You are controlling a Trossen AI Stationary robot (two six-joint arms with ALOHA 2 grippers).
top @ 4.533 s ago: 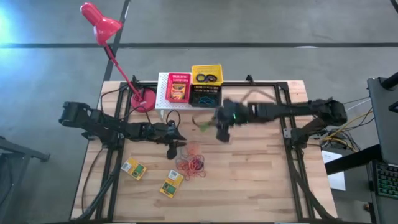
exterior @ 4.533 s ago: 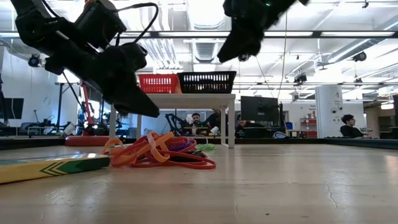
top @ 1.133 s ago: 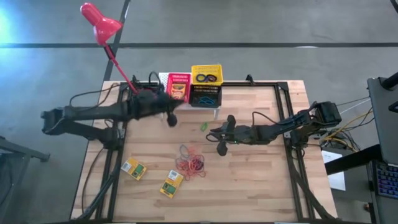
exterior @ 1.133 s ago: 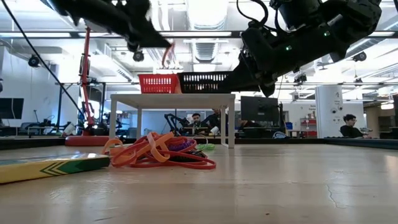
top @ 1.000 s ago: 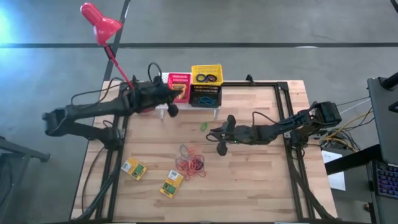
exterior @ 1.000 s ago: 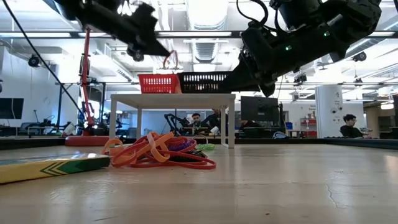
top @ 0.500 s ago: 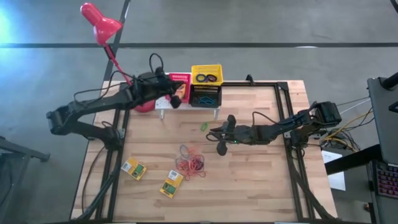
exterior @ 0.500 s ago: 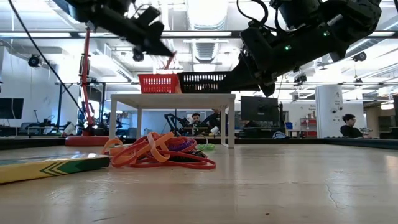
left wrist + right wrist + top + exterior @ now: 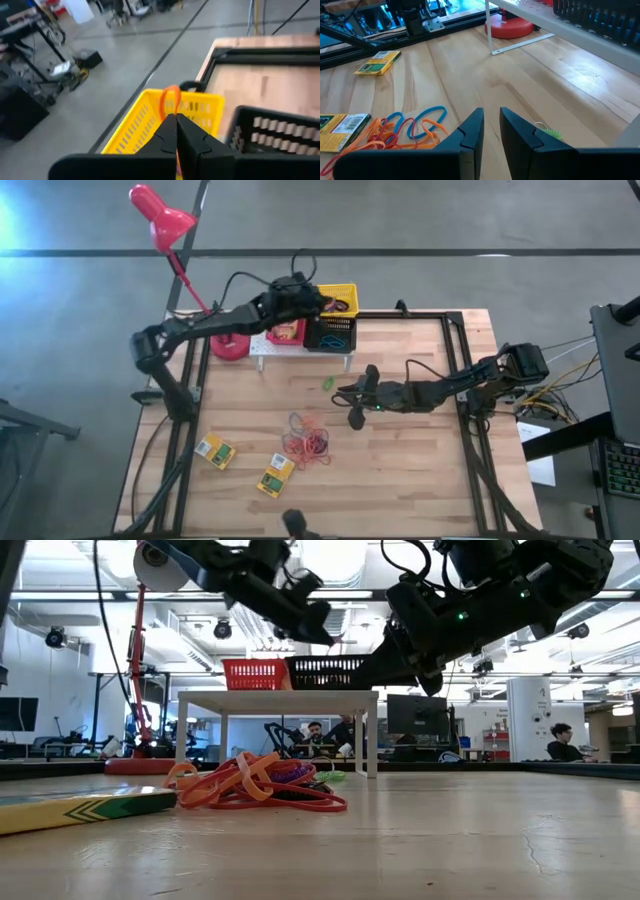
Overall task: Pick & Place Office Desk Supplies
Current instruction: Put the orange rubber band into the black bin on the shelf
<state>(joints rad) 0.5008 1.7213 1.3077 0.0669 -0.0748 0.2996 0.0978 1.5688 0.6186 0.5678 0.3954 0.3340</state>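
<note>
Left wrist view: the left gripper (image 9: 176,120), jaws pinched on an orange rubber band (image 9: 170,97), hangs apparently above the yellow basket (image 9: 150,120) at table's twelve o'clock; release comes next, while the right gripper (image 9: 352,411) waits slightly parted, empty, mid-table.

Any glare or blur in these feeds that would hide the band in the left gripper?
Left wrist view: the floor and room behind are soft, but the orange rubber band pinched in the left gripper reads clearly over the yellow basket. Low view: ceiling lights wash out the top, leaving the arms as dark silhouettes. High view: evenly lit.
</note>
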